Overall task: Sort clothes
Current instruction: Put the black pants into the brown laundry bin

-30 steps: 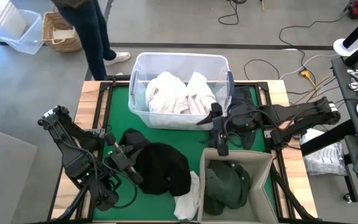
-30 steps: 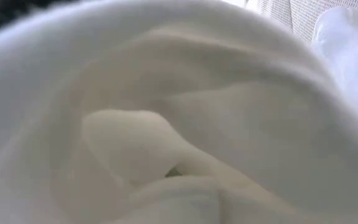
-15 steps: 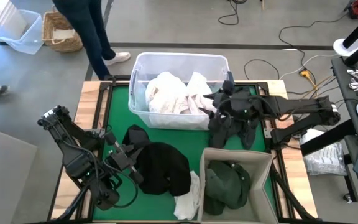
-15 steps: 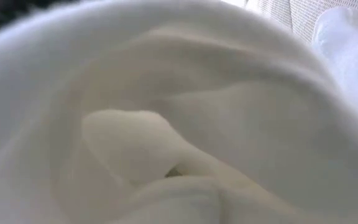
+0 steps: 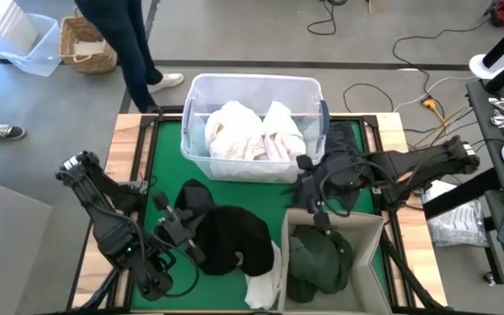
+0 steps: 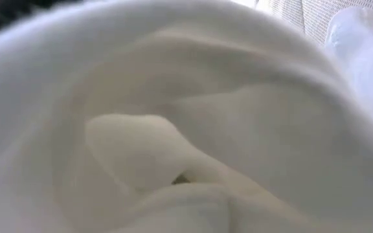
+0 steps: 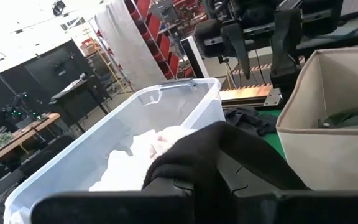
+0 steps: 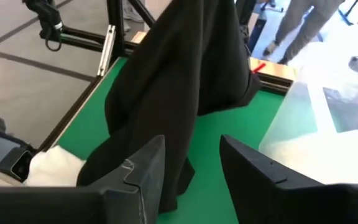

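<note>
A black garment (image 5: 230, 236) hangs above the green mat near the front, and my left gripper (image 5: 182, 232) is shut on its left part. A white garment (image 5: 265, 280) rests by its near right side and fills the low view (image 6: 186, 116). White clothes (image 5: 243, 136) sit in the clear tub (image 5: 252, 83). A dark green garment (image 5: 318, 262) lies in the beige box (image 5: 376, 229). My right gripper (image 5: 316, 213) hovers at the box's far wall, fingers apart (image 8: 191, 180). The black garment's end (image 8: 178, 177) shows in the gap. My left gripper pinches a bunched fold of the black garment (image 7: 213, 152) between its two fingers, coming roughly level from the table's left. The cloth drapes over the fingertips and hides them. The rest of the garment hangs down above the mat. My right gripper: I cannot tell whether it touches the black cloth.
Another dark garment (image 5: 348, 149) lies on the mat between the tub's right end and the right arm. A person's legs (image 5: 125, 44) stand beyond the table's far left corner. Bare green mat (image 5: 160, 149) shows at the far left.
My right gripper rose and turned beside the tub's right end, then came down toward the near edge, ending at the beige box's far wall. My left arm has shifted slightly toward the near edge, still shut on the black garment.
</note>
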You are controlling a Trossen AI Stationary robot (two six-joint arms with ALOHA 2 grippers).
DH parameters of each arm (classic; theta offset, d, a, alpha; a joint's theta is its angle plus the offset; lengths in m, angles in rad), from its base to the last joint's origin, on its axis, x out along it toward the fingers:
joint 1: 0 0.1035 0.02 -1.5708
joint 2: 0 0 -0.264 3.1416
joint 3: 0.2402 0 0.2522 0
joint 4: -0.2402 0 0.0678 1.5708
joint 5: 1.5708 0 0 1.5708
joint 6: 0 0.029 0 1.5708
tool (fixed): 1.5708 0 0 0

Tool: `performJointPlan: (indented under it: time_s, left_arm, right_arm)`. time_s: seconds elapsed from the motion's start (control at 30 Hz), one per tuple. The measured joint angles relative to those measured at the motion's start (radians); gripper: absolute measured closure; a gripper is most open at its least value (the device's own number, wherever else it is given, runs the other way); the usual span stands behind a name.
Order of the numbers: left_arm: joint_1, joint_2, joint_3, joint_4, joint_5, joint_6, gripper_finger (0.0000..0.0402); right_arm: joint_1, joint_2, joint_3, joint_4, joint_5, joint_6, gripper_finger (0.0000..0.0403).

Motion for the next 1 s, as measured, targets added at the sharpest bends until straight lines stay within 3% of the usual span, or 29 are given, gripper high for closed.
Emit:
performJointPlan:
  time_s: [0.27, 0.5, 0.77, 1.0]
  left_arm:
    - [0.0, 0.023, 0.0, 0.008, 0.0, 0.0, 0.0401]
    - [0.008, 0.024, 0.0, 0.012, -0.039, 0.001, 0.0401]
    - [0.066, 0.024, 0.0, 0.167, -0.026, 0.11, 0.0401]
    - [0.066, 0.024, 0.0, 0.173, -0.01, 0.128, 0.0401]
  right_arm:
    - [0.005, 0.01, 0.0, 0.026, 0.002, -0.021, 0.0263]
    - [0.02, 0.048, 0.0, 0.075, 0.002, -0.055, 0.024]
    - [0.049, 0.192, -0.002, 0.265, 0.0, -0.1, 0.0163]
    - [0.048, 0.271, -0.002, 0.4, 0.001, -0.085, 0.0086]
